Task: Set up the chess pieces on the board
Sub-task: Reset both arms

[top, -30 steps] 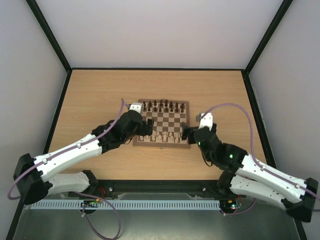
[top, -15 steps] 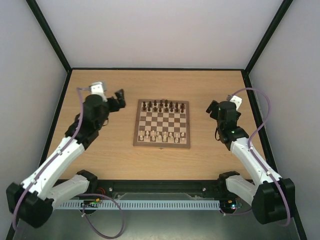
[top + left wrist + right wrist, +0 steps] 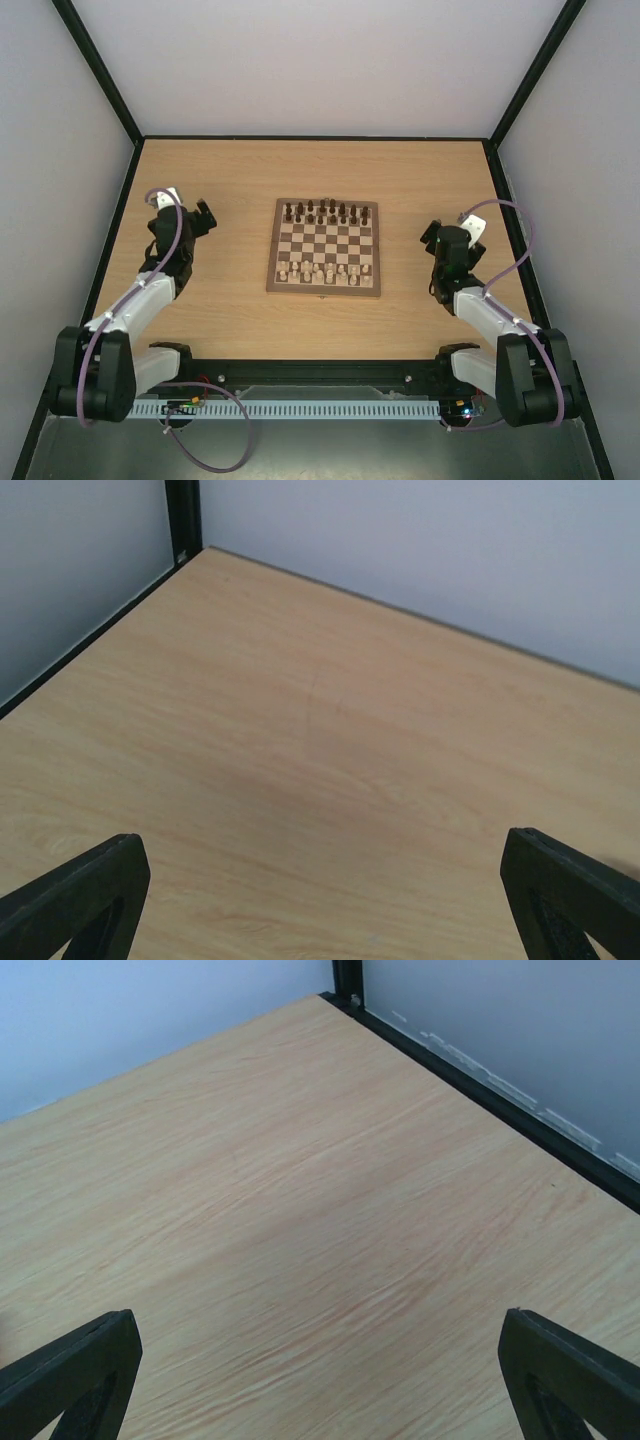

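Note:
The board [image 3: 325,247] lies mid-table. Several cream-white chess pieces [image 3: 322,270] stand in its two near rows; dark brown pieces [image 3: 327,211] stand along its far rows. My left gripper [image 3: 203,218] is open and empty, well left of the board. My right gripper [image 3: 428,238] is open and empty, to the right of the board. In the left wrist view the left gripper [image 3: 320,900] shows wide-spread fingertips [image 3: 80,895] over bare wood. In the right wrist view the right gripper [image 3: 320,1380] shows wide-spread fingertips [image 3: 570,1380] over bare wood. No piece or board shows in either wrist view.
The wooden table [image 3: 320,165] is ringed by a black frame [image 3: 315,138] and pale walls. The left wrist view shows the far left corner post [image 3: 183,515]; the right wrist view shows the far right corner post [image 3: 347,978].
Both arms have pulled back from the board's near edge to the table's sides and folded toward their bases. The pieces on the board look unchanged.

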